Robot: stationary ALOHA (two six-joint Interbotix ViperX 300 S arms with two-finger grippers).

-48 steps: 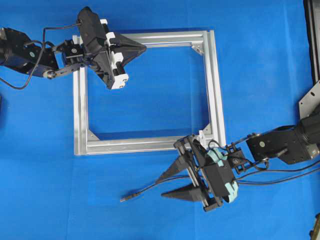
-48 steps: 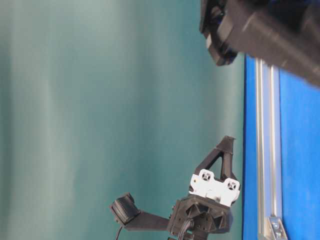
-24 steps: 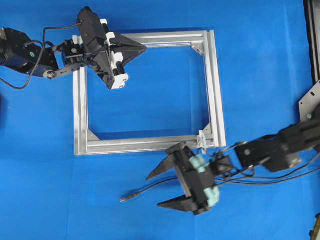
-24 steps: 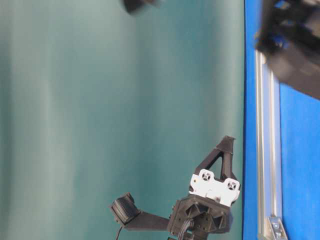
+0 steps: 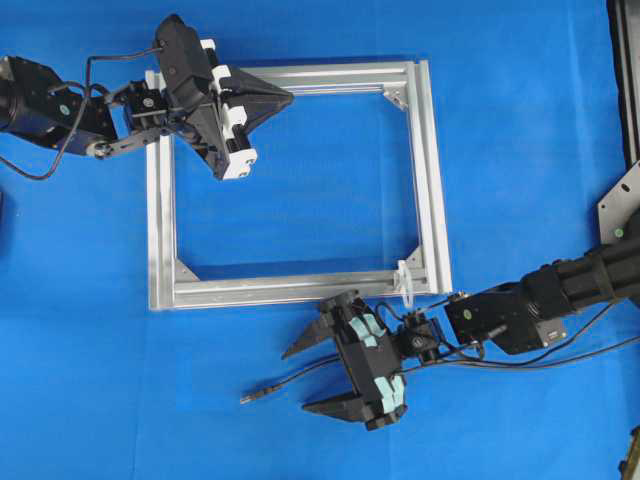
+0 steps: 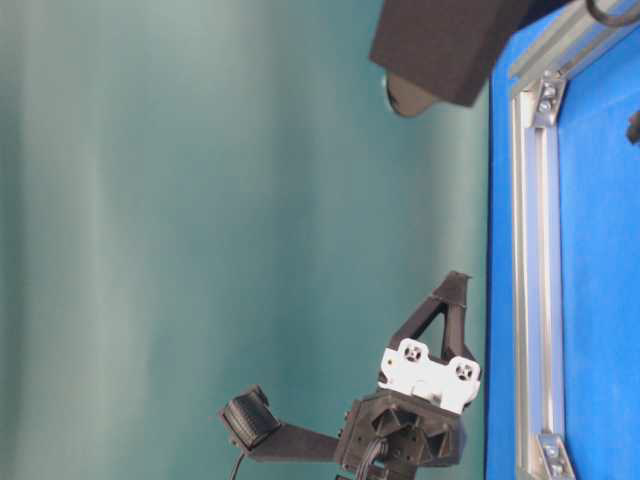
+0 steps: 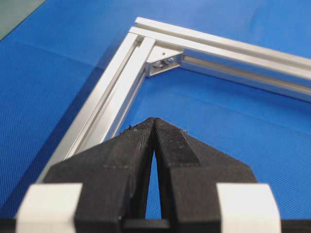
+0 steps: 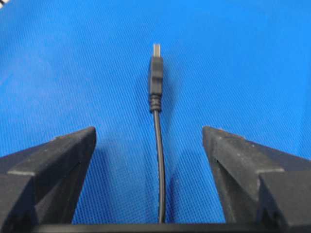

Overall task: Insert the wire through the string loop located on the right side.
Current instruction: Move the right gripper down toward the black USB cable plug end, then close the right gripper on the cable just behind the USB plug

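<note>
The wire (image 5: 270, 386) lies on the blue mat below the frame, its plug tip (image 8: 155, 73) pointing left. My right gripper (image 5: 297, 381) is open and straddles the cable just behind the plug. In the right wrist view the wire (image 8: 158, 145) runs up the middle between the fingers (image 8: 73, 150), touching neither. The string loop (image 5: 404, 279) stands at the frame's lower right corner, up and to the right of this gripper. My left gripper (image 5: 286, 97) is shut and empty over the frame's top left part; its tips (image 7: 154, 122) meet.
The silver square frame (image 5: 430, 170) lies flat on the blue mat; a corner bracket (image 7: 164, 59) shows ahead of the left gripper. The right arm's own cables (image 5: 560, 350) trail to the right. A metal bracket (image 5: 622, 200) sits at the right edge.
My right gripper has swung left and down along the wire, opened wider and now straddles it behind the plug. The left gripper has not moved.
</note>
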